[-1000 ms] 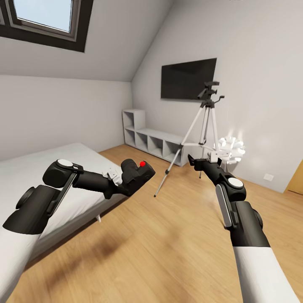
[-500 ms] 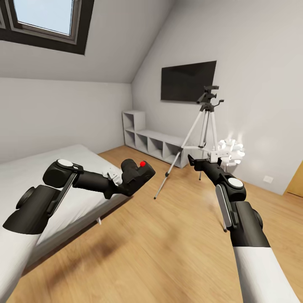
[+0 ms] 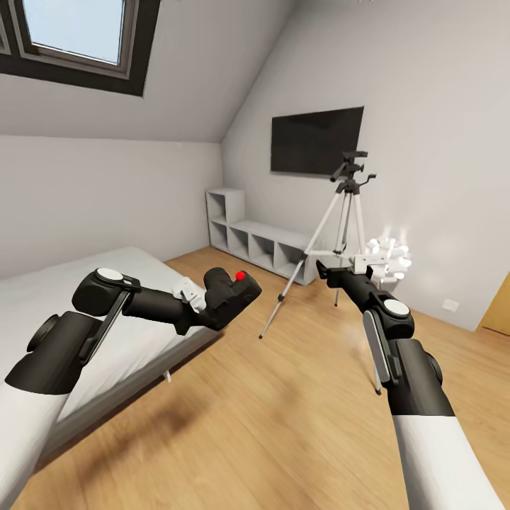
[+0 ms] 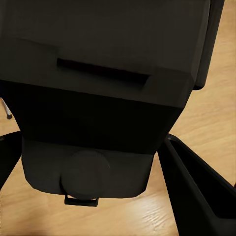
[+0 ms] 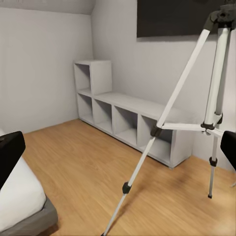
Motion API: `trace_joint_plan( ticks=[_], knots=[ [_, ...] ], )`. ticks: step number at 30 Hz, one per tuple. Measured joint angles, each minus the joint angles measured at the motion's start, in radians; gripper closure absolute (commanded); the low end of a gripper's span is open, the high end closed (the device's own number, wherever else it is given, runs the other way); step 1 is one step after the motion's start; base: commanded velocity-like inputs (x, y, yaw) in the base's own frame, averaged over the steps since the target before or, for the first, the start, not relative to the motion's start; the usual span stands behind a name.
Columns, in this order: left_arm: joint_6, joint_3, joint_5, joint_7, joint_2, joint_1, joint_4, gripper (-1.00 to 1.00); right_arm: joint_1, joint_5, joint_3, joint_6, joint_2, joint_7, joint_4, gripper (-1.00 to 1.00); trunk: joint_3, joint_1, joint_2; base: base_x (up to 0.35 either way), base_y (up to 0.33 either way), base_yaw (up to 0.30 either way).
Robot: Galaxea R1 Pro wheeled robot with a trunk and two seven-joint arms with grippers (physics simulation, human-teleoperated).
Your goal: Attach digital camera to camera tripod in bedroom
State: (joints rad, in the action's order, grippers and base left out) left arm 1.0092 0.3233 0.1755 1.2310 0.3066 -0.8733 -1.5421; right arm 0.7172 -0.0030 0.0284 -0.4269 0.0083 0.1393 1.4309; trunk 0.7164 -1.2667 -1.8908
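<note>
In the head view my left gripper point(image 3: 225, 303) is shut on the digital camera point(image 3: 234, 289), a chunky black body with a red dot on top, held over the bed's corner. In the left wrist view the camera point(image 4: 108, 83) sits between dark fingers point(image 4: 196, 191). The camera tripod point(image 3: 345, 212) stands on silver legs by the far wall under the TV, its black head bare. My right gripper point(image 3: 324, 272) hovers in front of the tripod's legs, short of them. In the right wrist view its fingers stand wide apart, the gripper point(image 5: 118, 150) open, and the tripod point(image 5: 167, 118) is ahead.
A grey-framed bed point(image 3: 106, 283) lies at the left. A grey cubby shelf point(image 3: 258, 241) and a black TV point(image 3: 316, 140) line the far wall. A white ball-cluster lamp point(image 3: 388, 256) glows right of the tripod, and a wooden door point(image 3: 499, 304) is at the right edge.
The whole picture has slid slightly downward, so the camera has moved; the tripod and TV sit lower in view. Both arms keep the same pose, the left still holding the camera.
</note>
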Motion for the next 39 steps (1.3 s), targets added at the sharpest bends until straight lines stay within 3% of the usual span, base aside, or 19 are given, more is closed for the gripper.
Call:
trace_joint_plan(
  ticks=[26, 39],
  knots=[
    [0.002, -0.002, 0.000, 0.002, -0.001, 0.000, 0.001, 1.00, 0.000, 0.000, 0.000, 0.000, 0.000, 0.000, -0.001, -1.00, -0.081, 0.100, 0.182, 0.000, 0.000, 0.000],
    [0.002, -0.002, 0.000, 0.001, -0.022, 0.000, 0.001, 1.00, 0.000, 0.000, 0.000, 0.000, 0.000, 0.000, -0.001, -1.00, -0.122, 0.150, 0.273, 0.000, 0.000, 0.000]
  ],
)
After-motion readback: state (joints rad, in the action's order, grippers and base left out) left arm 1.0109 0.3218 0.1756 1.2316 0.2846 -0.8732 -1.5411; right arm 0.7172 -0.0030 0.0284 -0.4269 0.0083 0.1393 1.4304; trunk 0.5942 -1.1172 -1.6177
